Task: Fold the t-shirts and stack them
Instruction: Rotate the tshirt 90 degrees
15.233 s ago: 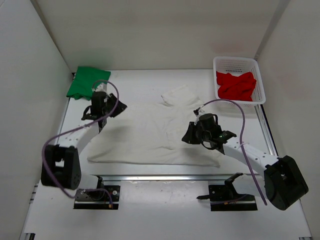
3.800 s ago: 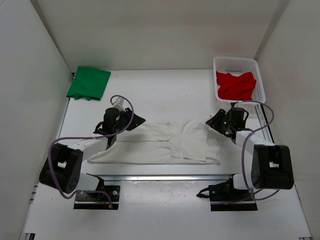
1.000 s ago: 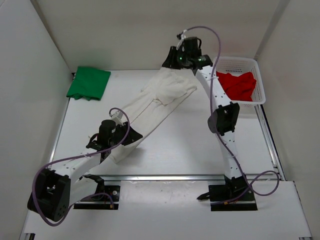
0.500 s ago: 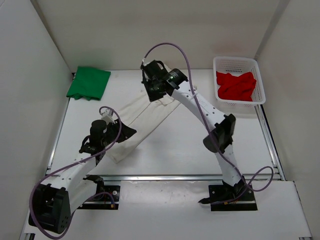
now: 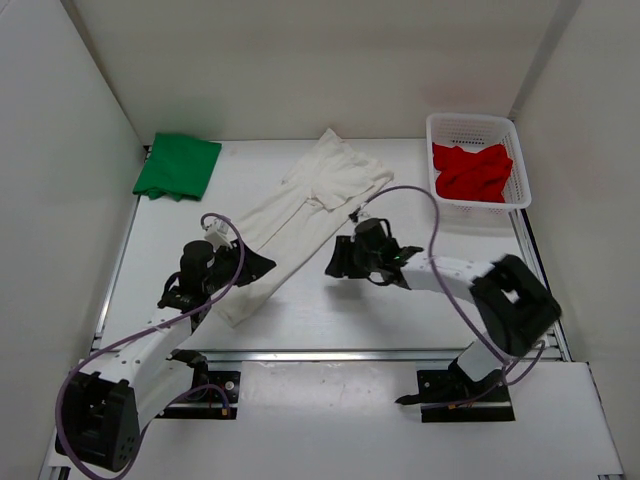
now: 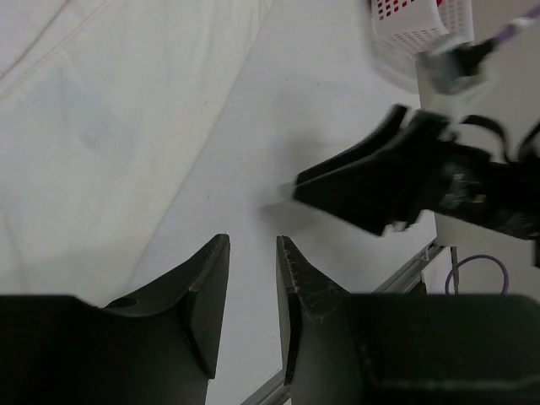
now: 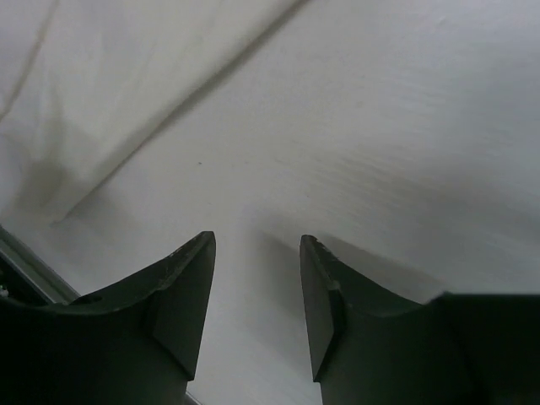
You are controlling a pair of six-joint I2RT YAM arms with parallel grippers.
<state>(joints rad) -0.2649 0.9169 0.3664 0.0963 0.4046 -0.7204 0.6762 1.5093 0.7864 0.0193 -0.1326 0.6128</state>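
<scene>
Top view: white t-shirt [image 5: 300,215] lies as a diagonal strip from the table [image 5: 400,310] far edge toward the left gripper [image 5: 258,268], green t-shirt [image 5: 178,166] at the far-left corner, red t-shirt [image 5: 470,170] in the far-right basket [image 5: 470,122]; left wrist: fingers [image 6: 211,295] narrowly parted, empty, beside the cloth; right wrist: right gripper [image 7: 257,240] spread over bare table.
</scene>
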